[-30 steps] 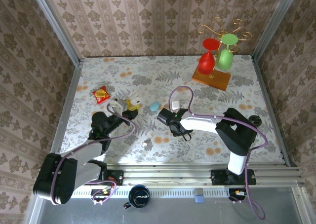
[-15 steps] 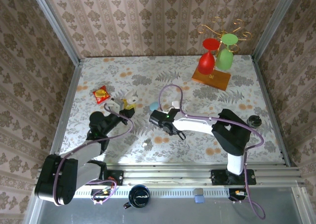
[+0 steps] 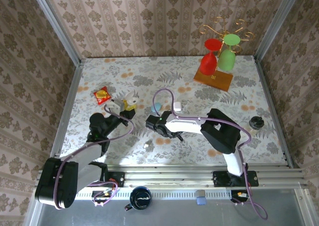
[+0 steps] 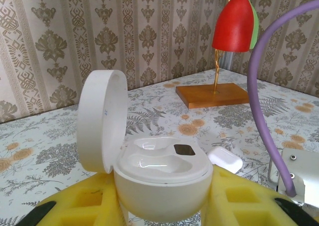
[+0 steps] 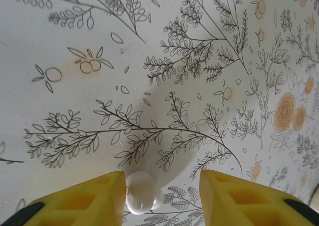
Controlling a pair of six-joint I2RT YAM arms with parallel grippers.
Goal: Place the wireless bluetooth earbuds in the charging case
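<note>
Left wrist view puts the charging case [image 4: 162, 183] right up close. The left hand [image 3: 128, 105] is closed on it, 1 yellow pad [image 4: 94, 203] pressed to each flank. Its round lid [image 4: 102, 121] stands flipped up on the left. I count 2 wells in the open top and both look bare, though 1 has a small dark square at its back.

From the top external view, everything sits around that case on the flowered worktop [image 3: 99, 76]. I count 3 cases: the one being held, 1 light-blue case [image 3: 156, 106] just to its right, and 1 squarish white case [image 3: 177, 106] further right. I can make out 2 earbuds. 1 earbud [image 3: 146, 145] lies loose on the worktop, right of the charging case and closer to the arm bases.

The other earbud [image 5: 140, 198] is at the right hand [image 5: 160, 186], which hangs low over the worktop to the right of the charging case. It touches 1 of that hand's 2 yellow pads, and the other pad stands clear of it, so the jaws are parted wider than the earbud and are not pinching it.

1 red and yellow packet [image 3: 102, 95] lies left of the charging case. Far to its right, toward the back wall, is 1 rack [image 3: 213, 79] hung with 2 glasses: 1 red glass [image 3: 208, 62] and 1 green glass [image 3: 227, 59].
</note>
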